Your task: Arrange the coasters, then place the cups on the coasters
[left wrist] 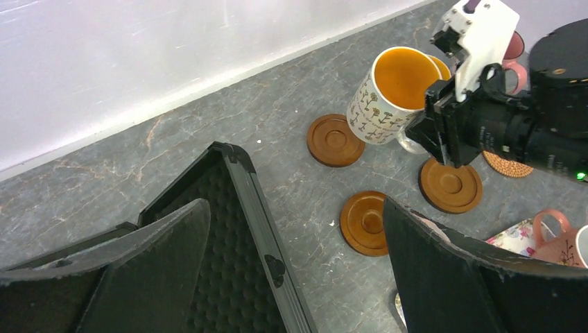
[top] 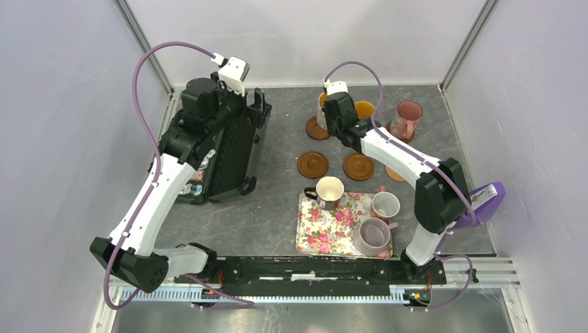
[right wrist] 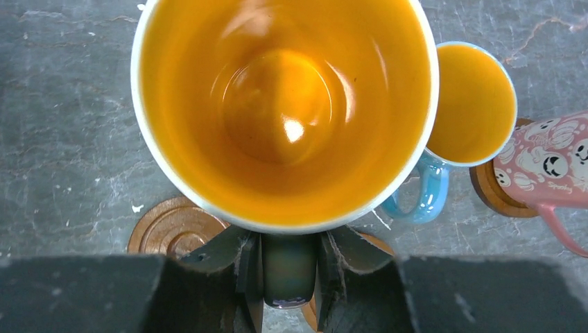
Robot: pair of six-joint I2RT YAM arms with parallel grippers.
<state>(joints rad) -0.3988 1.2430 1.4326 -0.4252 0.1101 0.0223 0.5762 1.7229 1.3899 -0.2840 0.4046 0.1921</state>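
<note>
While right gripper (right wrist: pixel 290 269) pinches white patterned mug (left wrist: pixel 388 94) by its handle | mug tilted over brown coaster (left wrist: pixel 335 139) | glazed ceramic: likely rigid, slippery, breakable | left gripper (left wrist: pixel 298 236) spread, empty

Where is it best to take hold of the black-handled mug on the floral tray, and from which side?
The black-handled mug stands upright and its handle juts left, unobstructed. Probably best to pinch the handle from above, coming in from the left.
</note>
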